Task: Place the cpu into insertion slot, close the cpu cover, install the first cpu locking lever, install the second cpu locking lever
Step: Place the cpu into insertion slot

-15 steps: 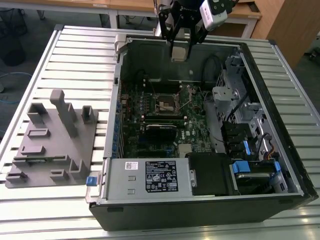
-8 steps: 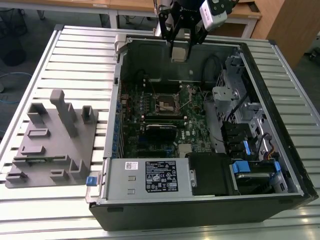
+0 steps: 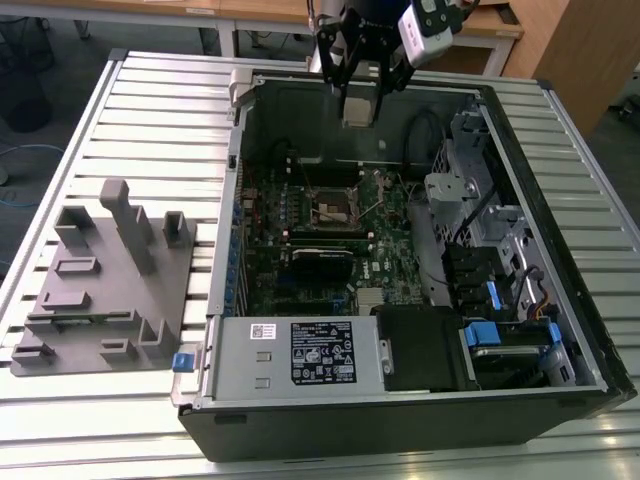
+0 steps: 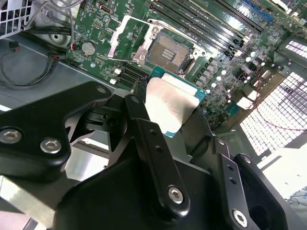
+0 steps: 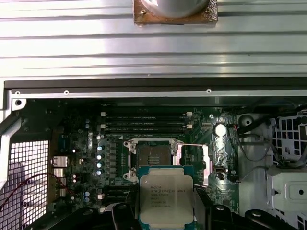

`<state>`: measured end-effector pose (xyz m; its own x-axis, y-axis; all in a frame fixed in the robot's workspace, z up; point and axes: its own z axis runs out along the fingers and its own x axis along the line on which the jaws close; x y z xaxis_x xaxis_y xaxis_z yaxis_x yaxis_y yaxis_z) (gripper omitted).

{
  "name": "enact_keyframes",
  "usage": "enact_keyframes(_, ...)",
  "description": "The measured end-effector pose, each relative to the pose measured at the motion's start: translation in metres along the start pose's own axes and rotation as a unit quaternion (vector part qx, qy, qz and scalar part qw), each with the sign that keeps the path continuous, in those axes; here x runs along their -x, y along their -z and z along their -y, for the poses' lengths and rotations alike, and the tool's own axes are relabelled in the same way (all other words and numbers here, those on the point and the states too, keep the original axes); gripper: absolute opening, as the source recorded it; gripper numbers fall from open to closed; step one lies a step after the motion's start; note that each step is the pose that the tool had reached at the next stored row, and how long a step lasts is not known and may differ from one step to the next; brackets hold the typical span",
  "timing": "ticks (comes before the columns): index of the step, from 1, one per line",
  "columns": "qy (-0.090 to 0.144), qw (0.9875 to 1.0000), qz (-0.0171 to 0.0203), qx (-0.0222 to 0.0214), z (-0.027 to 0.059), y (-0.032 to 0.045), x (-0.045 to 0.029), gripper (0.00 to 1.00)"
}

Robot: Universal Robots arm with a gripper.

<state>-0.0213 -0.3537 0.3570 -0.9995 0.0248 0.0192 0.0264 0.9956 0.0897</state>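
Grips the cpu (image 5: pixel 166 199) by 2 opposite edges in the gripper (image 3: pixel 360 100) — fingers (image 4: pixel 144 129) closed tight on it, dull metal top turned toward the camera in the first wrist view, green rim showing round it. Hangs at the far wall of the open case (image 3: pixel 560 200) in the exterior view, high over the green board (image 3: pixel 265 285) and clear of it. Shows the slot (image 5: pixel 152 157) bare: dark brownish centre uncovered, silvery rim round it, apart from the cpu and down on the board. In the second wrist view, sets the cpu (image 4: pixel 170 108) close to the camera with the slot (image 4: pixel 169 51) beyond it, the chip tilted against the plane of the board. Has the cover (image 4: pixel 118 37) swung open beside the slot — a thin silvery frame with a square cut-out, not lying over the socket. Rests the case on a ribbed metal table (image 3: pixel 150 100). Shows a grey fixture (image 3: pixel 100 280) of blocks and posts on that table at the exterior view's left, well apart from the case
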Motion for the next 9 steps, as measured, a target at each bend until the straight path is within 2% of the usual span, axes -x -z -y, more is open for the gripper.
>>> enact_keyframes(9, 0.0, 1.0, 0.0, -0.0001, 0.0008, -0.0082, 0.0002, 0.54)
